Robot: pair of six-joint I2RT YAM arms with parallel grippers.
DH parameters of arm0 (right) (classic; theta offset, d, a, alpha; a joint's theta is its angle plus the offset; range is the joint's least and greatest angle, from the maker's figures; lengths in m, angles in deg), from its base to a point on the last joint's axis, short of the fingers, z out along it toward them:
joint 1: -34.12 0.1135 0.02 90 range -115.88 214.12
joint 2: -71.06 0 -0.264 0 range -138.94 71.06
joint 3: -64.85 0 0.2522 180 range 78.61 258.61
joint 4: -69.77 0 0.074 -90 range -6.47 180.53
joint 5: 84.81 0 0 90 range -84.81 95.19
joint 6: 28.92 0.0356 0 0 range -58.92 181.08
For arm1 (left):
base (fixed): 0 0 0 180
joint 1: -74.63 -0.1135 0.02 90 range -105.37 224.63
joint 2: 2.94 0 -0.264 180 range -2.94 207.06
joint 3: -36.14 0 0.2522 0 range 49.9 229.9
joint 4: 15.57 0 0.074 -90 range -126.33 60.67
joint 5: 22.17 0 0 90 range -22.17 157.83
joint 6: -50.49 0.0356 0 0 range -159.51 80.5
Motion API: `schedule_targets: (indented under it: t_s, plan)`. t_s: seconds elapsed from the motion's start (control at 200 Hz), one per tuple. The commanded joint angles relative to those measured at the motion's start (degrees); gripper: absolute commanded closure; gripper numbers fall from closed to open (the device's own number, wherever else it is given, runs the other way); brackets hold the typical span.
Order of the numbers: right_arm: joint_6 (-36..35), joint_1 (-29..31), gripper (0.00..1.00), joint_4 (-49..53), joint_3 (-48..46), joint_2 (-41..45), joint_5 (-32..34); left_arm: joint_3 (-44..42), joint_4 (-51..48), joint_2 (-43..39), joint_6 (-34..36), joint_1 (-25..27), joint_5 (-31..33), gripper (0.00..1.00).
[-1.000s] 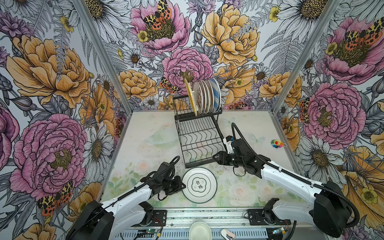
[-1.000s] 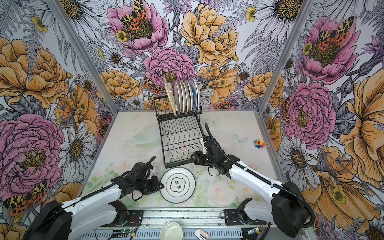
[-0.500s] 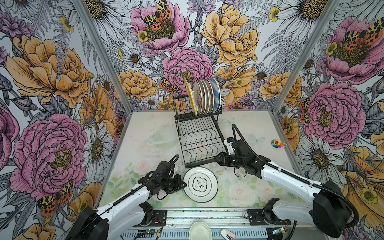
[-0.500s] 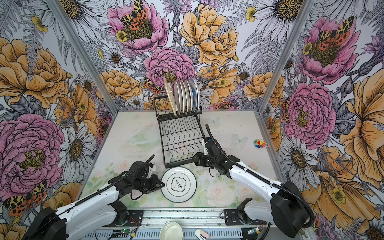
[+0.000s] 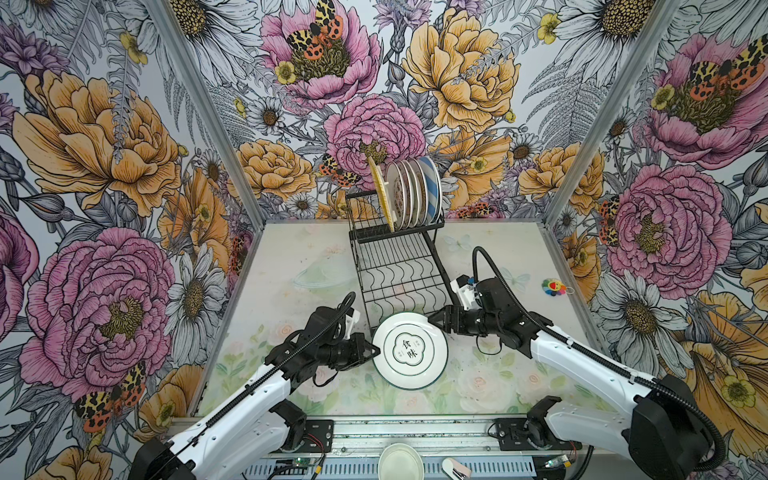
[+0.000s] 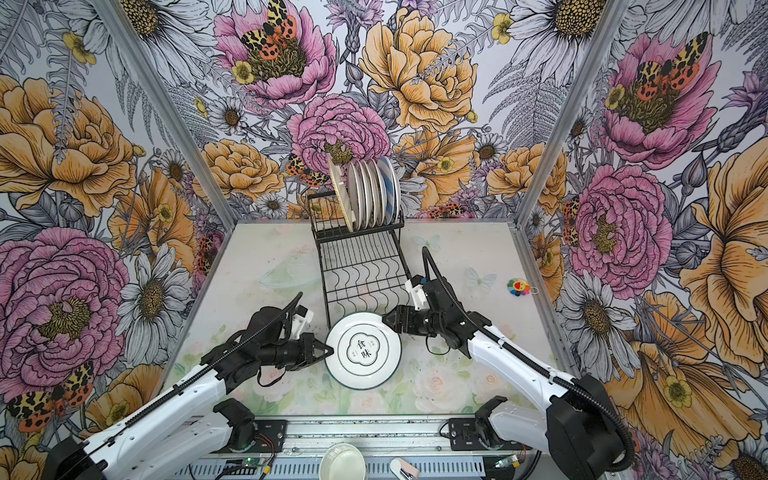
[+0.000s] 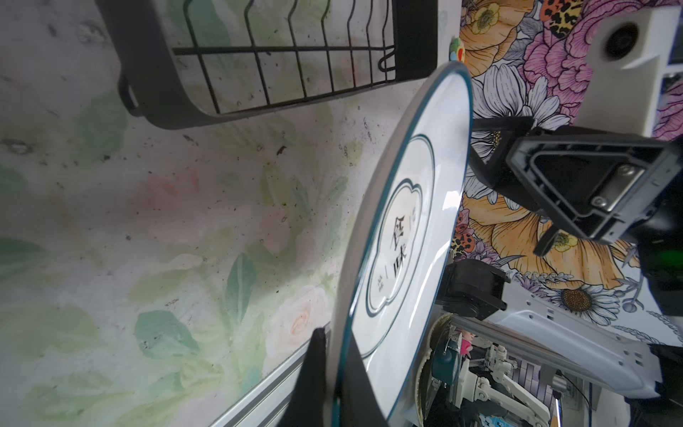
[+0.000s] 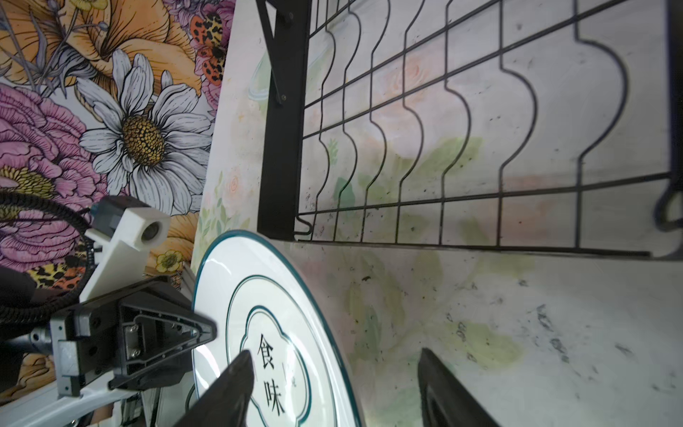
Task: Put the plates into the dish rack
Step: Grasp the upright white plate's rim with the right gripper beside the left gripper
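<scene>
Right, mostly done by the look of it. The rack [image 5: 399,270] sits upper centre in both top views. Its raised back tier holds the yellow tray [image 5: 380,195] and, to the tray's right, a tight row of racked plates [image 5: 411,193] on edge, with the blue-striped one at the right end. The wavy-wire lower tier is bare. One plate [image 5: 409,351], white with a teal rim and characters in the middle, is out of the rack at lower centre of both top views, overlapping the rack's near edge slightly. The left gripper [image 5: 376,351] is clamped on its left rim, and the left wrist view shows a finger [image 7: 313,373] on each side of that rim. The plate looks tipped up off the table [image 5: 291,257]; can't tell if any edge rests on it. The right gripper [image 5: 433,322] is at the plate's upper-right rim, jaws apart. In the right wrist view one finger [image 8: 233,384] is over the plate face and the other over the table, so it straddles the rim without pinching. No other loose plates are visible, and the small bowl [image 5: 401,461] at the bottom edge doesn't count. My read: this is the last plate, mid two-arm pickup. Left to do: close the right, stand the plate up, slot it in. Free slots are at the upper tier's left end, or anywhere on the lower tier.
</scene>
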Motion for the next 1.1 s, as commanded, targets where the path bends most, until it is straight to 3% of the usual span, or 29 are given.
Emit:
schedule_targets:
  t_s: [0.0,0.285,0.681,0.901,0.976,1.031,1.091]
  plan:
    - [-1.5,-0.2,0.29,-1.3,2.1,-1.4,-10.8,2.6,3.6,-1.2,1.7,-0.5,-4.5,1.0]
    - [-2.1,-0.2,0.37,-2.7,3.3,-3.2,-18.7,3.4,4.7,-1.0,3.6,-3.9,-8.5,1.0]
    - [0.4,0.3,0.72,-7.0,3.5,-4.2,-24.1,3.8,6.5,0.9,5.6,-6.3,-11.1,1.0]
    - [1.3,0.5,1.0,-8.6,4.4,-4.9,-25.1,4.6,6.6,2.9,6.6,-6.5,-10.8,1.0]
    - [1.5,0.4,1.0,-8.6,4.9,-5.3,-24.8,4.9,6.5,3.1,6.5,-7.0,-10.6,1.0]
    - [1.7,0.4,1.0,-8.5,5.6,-5.2,-23.8,5.2,5.8,3.0,6.7,-7.6,-10.4,0.88]
    - [2.1,0.3,1.0,-8.4,6.4,-4.9,-21.9,5.6,4.2,2.8,7.2,-8.6,-10.1,0.6]
